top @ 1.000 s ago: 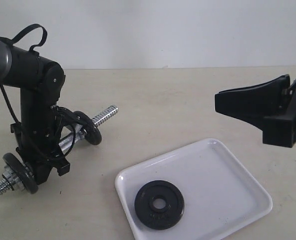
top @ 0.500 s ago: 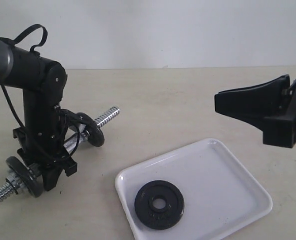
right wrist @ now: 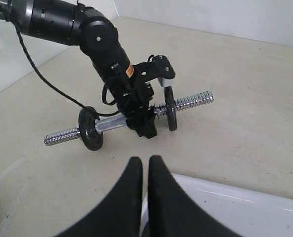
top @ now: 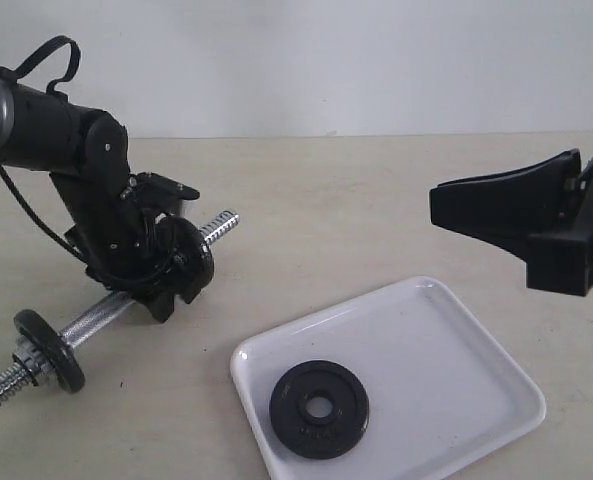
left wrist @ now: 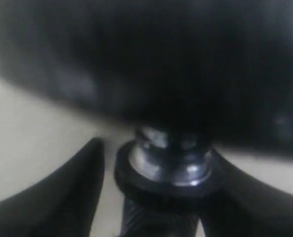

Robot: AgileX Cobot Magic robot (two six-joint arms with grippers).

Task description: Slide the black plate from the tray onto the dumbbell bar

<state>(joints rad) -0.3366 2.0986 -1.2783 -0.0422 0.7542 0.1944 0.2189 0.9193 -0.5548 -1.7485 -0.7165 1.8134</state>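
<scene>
The black plate [top: 319, 408] lies flat near the front left of the white tray [top: 476, 330]. Left of the tray the chrome dumbbell bar [top: 101, 318] rests on the table with a black disc [top: 51, 350] near its left end and another [top: 188, 262] near its right end. My left gripper [top: 171, 255] leans over that right-hand disc, open, its fingers straddling the bar; up close a chrome collar [left wrist: 168, 163] sits between them with a gap showing. At the right my right gripper [right wrist: 145, 160] hangs shut and empty above the tray's [right wrist: 235, 207] edge.
The bar's [right wrist: 111, 124] threaded right end [top: 216, 225] sticks out towards the back. The left arm's cable [top: 26, 215] loops down beside the bar. A pale wall runs behind the beige table.
The left arm has tilted over and shifted along the bar from beside the left-hand disc to the right-hand disc, and its jaws have widened. The right arm, tray and plate have not moved.
</scene>
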